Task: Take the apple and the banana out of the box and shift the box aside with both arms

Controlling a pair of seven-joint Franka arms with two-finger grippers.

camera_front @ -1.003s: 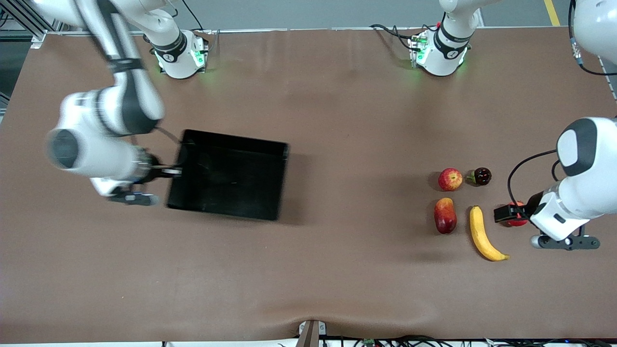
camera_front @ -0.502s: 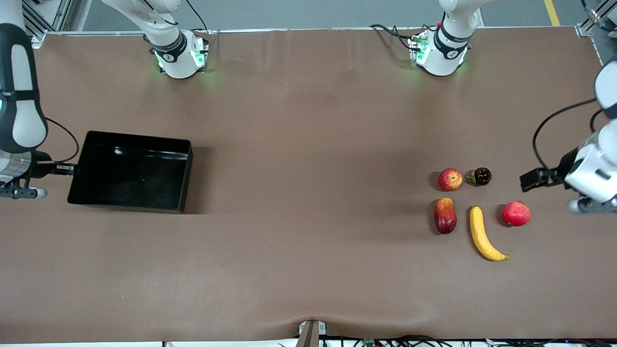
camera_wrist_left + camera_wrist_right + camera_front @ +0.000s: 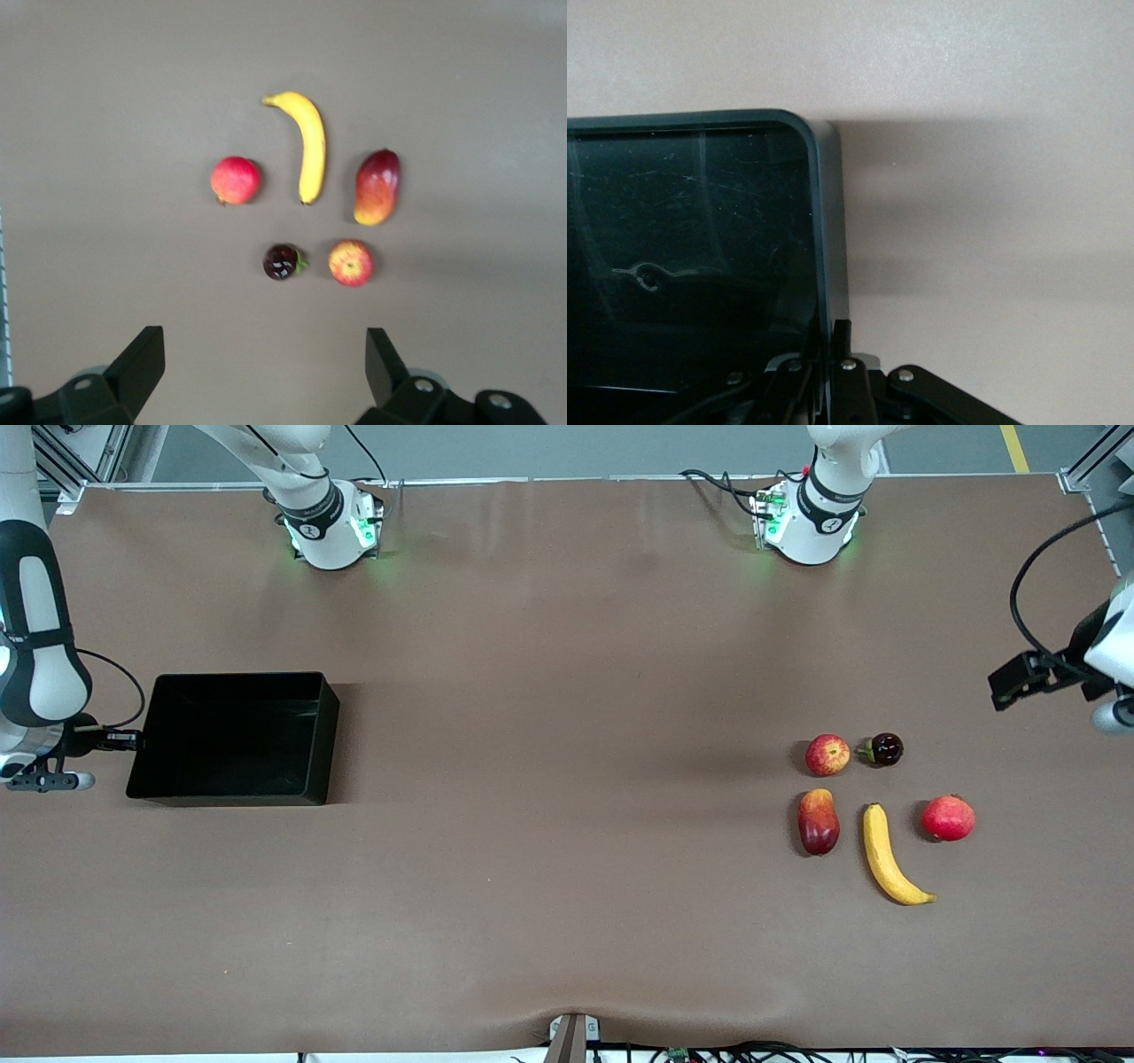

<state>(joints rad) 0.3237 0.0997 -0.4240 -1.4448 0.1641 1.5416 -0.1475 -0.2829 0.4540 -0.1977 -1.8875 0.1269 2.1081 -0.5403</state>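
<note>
- While the right gripper (image 3: 131, 739) pinches the wall of the box (image 3: 177, 788), that black tray sits on the table (image 3: 549, 779) at the right arm's end, its open top up.
- Seen from the right wrist, the right gripper (image 3: 829, 354) has its fingers pressed together on the box (image 3: 824, 221) rim, one finger inside the wall and one outside.
- At the left arm's end, the left gripper (image 3: 1019, 679) hangs in the air over bare table, with nothing in it.
- From the left wrist, the left gripper (image 3: 261, 363) shows its fingers (image 3: 142, 359) spread wide, and all five fruits lie below it.
- On the table, the banana (image 3: 889, 857) lies flat toward the left arm's end, nearest to the front camera of the fruits.
- Farther from that camera, the apple (image 3: 827, 755) sits well apart from the banana and touches nothing.
- Just beside the apple, toward the left arm's end, is a small dark fruit (image 3: 884, 749).
- Between the apple and the front camera lies the mango (image 3: 818, 822), next to the banana on the side toward the right arm's end.
- Beside the banana, toward the left arm's end, rests a plain red fruit (image 3: 948, 818).
- No fruit is in the box; box and fruits are well apart, at the table's two ends.
</note>
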